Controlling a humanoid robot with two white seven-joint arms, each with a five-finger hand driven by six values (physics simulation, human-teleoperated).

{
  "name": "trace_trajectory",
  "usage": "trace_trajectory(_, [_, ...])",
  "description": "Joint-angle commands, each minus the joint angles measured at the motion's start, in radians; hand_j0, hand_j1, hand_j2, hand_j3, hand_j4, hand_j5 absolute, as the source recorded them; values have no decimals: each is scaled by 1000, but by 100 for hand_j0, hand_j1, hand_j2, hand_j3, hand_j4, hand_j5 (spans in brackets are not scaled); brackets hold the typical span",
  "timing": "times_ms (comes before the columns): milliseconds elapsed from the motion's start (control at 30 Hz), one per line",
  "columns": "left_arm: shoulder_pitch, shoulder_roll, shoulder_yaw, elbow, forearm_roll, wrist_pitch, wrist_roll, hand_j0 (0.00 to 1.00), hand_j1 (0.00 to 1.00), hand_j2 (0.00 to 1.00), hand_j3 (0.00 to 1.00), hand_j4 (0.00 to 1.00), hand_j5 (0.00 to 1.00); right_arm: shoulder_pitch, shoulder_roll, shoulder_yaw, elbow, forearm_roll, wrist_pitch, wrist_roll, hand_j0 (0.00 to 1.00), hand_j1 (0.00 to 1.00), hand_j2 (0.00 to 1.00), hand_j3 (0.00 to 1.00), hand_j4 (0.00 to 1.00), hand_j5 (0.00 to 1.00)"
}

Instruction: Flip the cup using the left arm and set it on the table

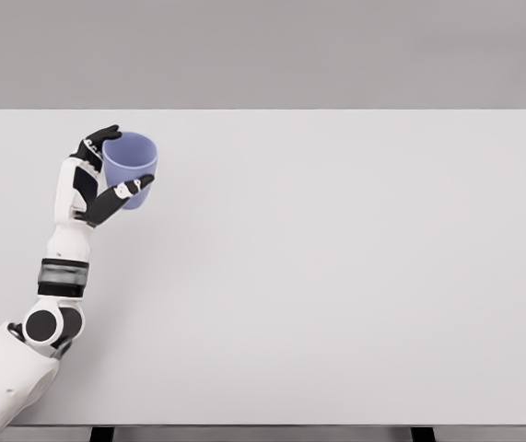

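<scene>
One cup (131, 166) on show, pale blue-violet, sitting in the upper left of the frame with its open mouth turned up and toward the camera, so we look into the hollow. Its lower part is covered by dark fingers, and whether the base touches the surface or hangs clear of it is hard to make out from here. One hand is in play: the left hand (97, 180), black-fingered on a white arm, wraps the cup from its left side, with one finger (134, 187) lying across the front of the wall and others curled over the rim at the back left. The arm rises from the lower left corner, where its shoulder end is cut off by the frame edge. One white table (355, 276) fills nearly the whole picture, with a grey wall behind.
</scene>
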Motion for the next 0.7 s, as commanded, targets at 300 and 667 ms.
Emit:
trace_trajectory(300, [2, -71, 112, -55, -78, 0, 4, 55, 55, 55, 55, 55, 55, 0, 0, 0, 0, 0, 1, 0, 100, 100, 100, 100, 100, 100])
trace_trajectory(667, [17, -67, 109, -77, -91, 0, 6, 72, 72, 72, 72, 72, 72, 0, 0, 0, 0, 1, 1, 0, 100, 100, 100, 100, 100, 100])
